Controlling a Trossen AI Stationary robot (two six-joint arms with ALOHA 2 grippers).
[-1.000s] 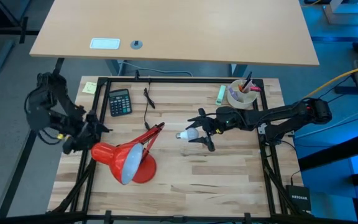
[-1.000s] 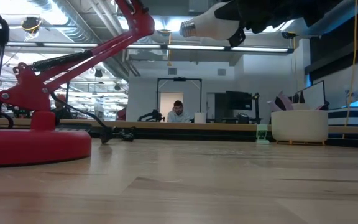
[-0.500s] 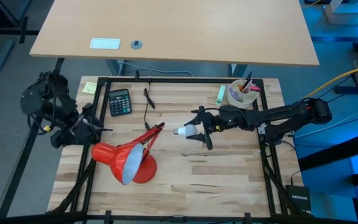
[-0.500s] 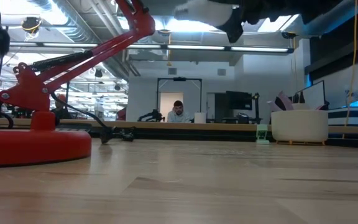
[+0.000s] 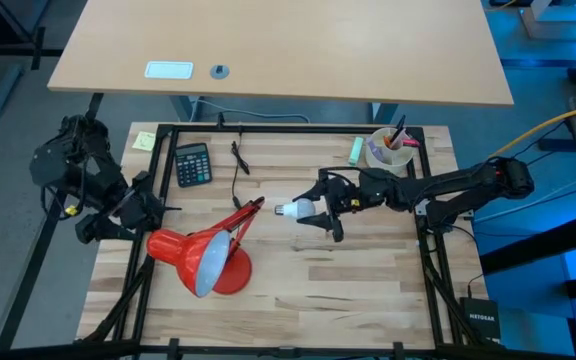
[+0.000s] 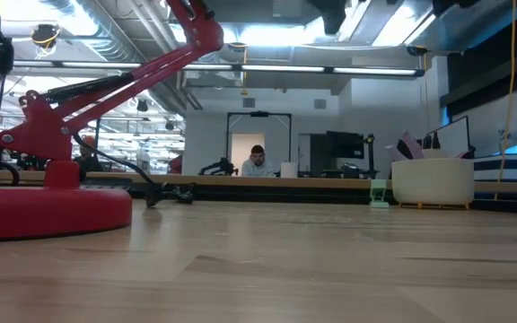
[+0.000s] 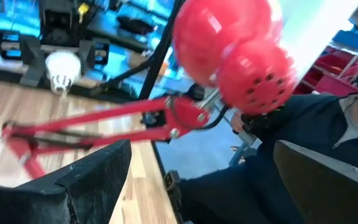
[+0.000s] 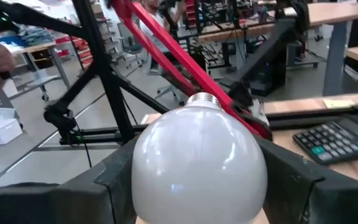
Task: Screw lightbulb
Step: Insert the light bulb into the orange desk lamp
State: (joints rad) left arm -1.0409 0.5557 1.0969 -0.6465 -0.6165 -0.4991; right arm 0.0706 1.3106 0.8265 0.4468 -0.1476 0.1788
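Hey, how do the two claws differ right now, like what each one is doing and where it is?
The right claw is shut on the lightbulb, carrying it above the table's middle with the screw base toward the red lamp; the left claw is open and holds nothing. The right claw hangs over the bare tabletop; the left claw sits at the table's left edge beside the lamp's shade. Both point toward the lamp.

table [image 5: 358,280]: light wood planks, black frame round edge
lamp [image 5: 230,275]: red, base near front-left, shade open toward the right
calculator [image 5: 192,164]: back-left
cable [image 5: 238,160]: black, beside calculator
bowl [image 5: 388,153]: white, back-right corner
sticky note [image 5: 144,141]: yellow, back-left corner
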